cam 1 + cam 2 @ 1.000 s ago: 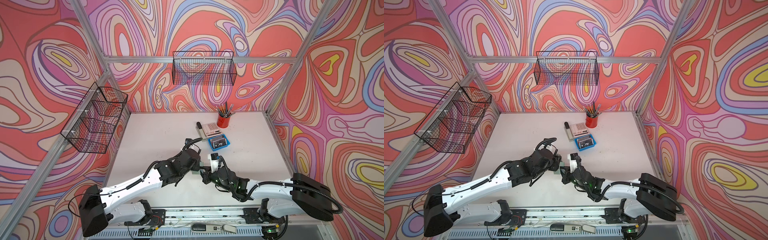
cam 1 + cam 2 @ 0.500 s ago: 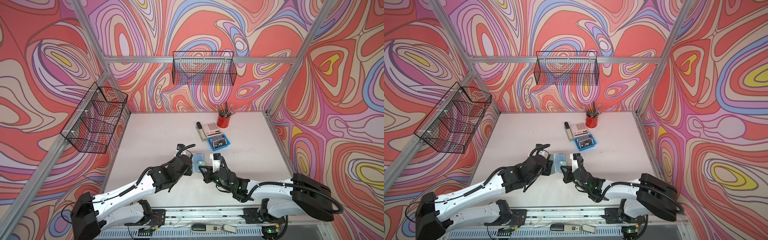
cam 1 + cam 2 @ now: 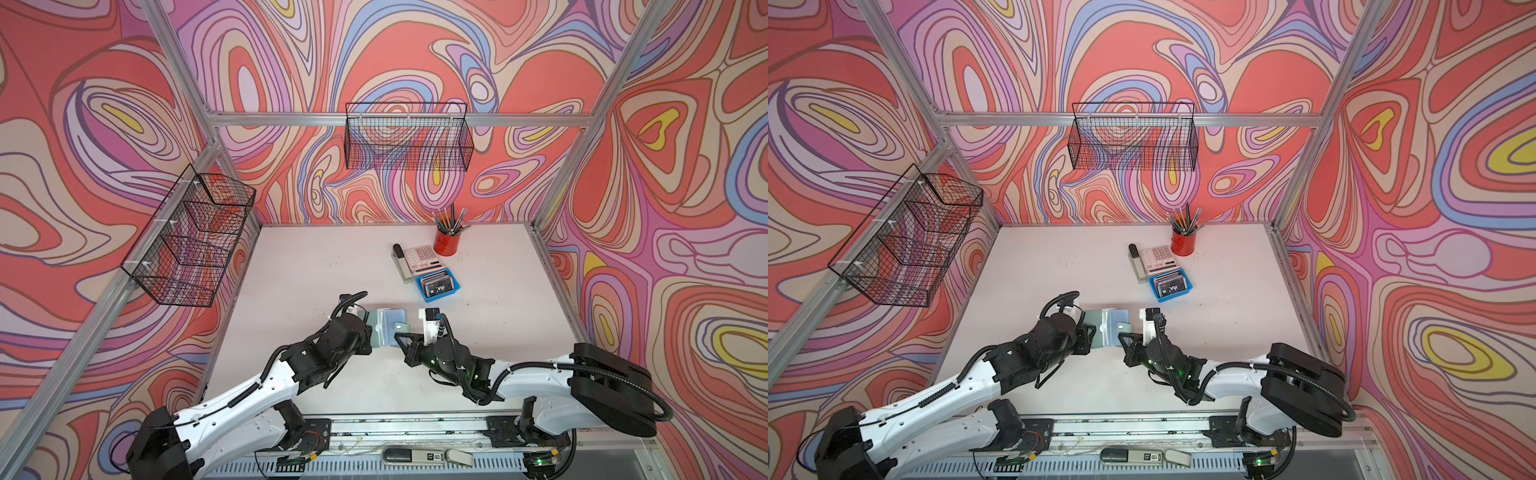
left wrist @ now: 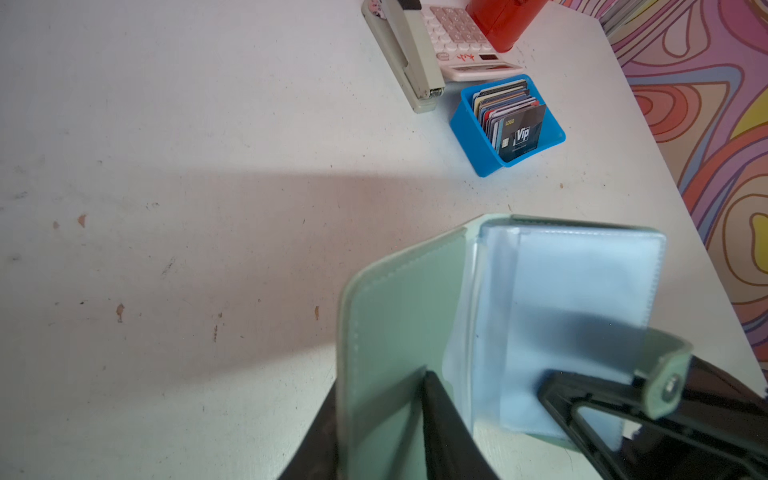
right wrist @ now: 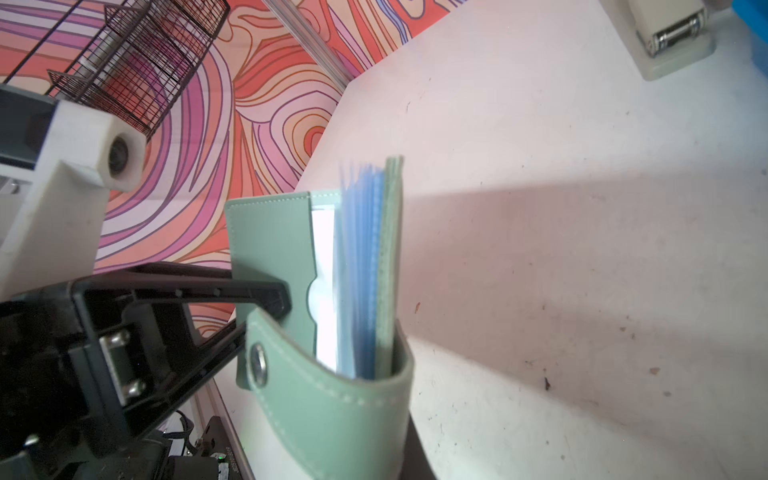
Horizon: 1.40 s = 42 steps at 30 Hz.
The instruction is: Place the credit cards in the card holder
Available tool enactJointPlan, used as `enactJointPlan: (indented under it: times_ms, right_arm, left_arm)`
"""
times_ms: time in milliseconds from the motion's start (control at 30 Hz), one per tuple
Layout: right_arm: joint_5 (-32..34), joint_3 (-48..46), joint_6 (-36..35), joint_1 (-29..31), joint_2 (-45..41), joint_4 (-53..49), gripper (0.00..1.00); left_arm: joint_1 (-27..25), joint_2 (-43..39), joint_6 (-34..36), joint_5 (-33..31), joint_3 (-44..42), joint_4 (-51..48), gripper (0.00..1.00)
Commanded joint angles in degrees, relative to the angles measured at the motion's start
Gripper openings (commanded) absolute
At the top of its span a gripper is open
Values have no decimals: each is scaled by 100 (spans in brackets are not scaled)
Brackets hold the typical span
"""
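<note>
Drawn back since a second ago, left gripper (image 3: 370,332) straddles the card holder's (image 3: 388,327) open cover; whether it pinches, I cannot tell. Right gripper (image 3: 400,337) clamps its other side, near the blue tray (image 3: 424,295) holding the credit cards (image 3: 437,283). Opposing pulls could slip the cover free.

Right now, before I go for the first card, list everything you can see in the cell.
card holder: one, sage green with clear sleeves, open, near middle of the table
credit cards: a stack, mixed colours, dark "Vip" card in front, standing in the blue tray
blue tray: one, blue, beside the calculator
calculator: one, white, left of the pencil cup
stapler: one, beige, alongside the calculator
pencil cup: one, red, far edge
wire baskets: two, black, back wall and left wall
table: one, white
left gripper: black, gripping the holder's left cover
right gripper: black, gripping its right side
</note>
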Motion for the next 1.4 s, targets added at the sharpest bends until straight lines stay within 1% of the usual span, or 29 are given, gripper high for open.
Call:
enactJointPlan:
  times_ms: [0,267,400,567,733,967,1200,1367]
  right_arm:
    - [-72,-155,350,14,222,507,0]
    - [-273,-182,809,16,877,841,0]
    - [-283,-189,950,18,1019,850,0]
    - [-144,-235,1101,22,1040,698,0]
    - [-223,-200,1203,23,1208,649,0]
    - [-181,-285,1309,23,1218,663,0]
    - [-194,-181,1280,24,1268,481,0]
    - [-199,-274,1375,33,1277,544,0]
  left_arm:
    - [200,-65,69,624,-339,498,26]
    - [345,193,56,622,-749,788,25]
    - [394,424,95,854,-877,1093,25]
    - [429,649,148,860,-871,1145,25]
    - [454,679,108,888,-958,1244,25]
    - [500,662,132,1219,-1189,1689,24]
    - [517,484,76,1189,-1329,1748,24]
    - [566,464,54,1219,-1338,1722,21]
